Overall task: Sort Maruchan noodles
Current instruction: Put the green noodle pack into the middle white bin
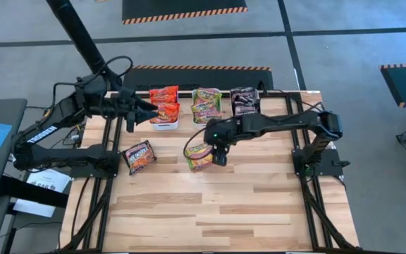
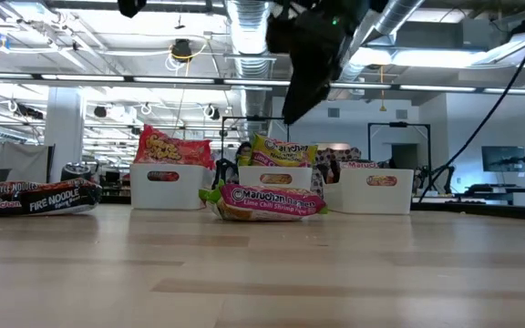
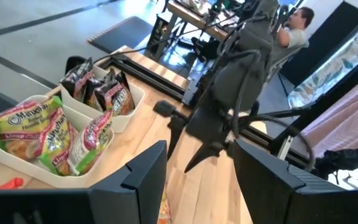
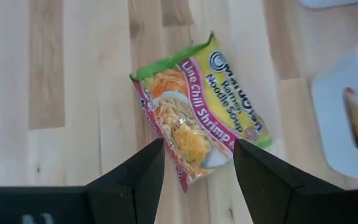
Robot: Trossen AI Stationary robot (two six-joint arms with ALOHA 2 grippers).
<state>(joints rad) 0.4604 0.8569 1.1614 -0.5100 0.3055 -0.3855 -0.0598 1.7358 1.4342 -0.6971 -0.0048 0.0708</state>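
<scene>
Lime chili shrimp noodle packet [image 4: 199,112] is lying flat on the bench, light and crinkly; right hand [image 4: 194,177] is hovering part open, so I'd pinch across its middle.

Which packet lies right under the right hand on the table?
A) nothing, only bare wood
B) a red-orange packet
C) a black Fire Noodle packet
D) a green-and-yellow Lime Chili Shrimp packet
D: the right wrist view shows the open right hand hanging over the green-and-yellow Lime Chili Shrimp packet, which lies flat on the table; the black packet lies apart, toward the left arm's side.
</scene>
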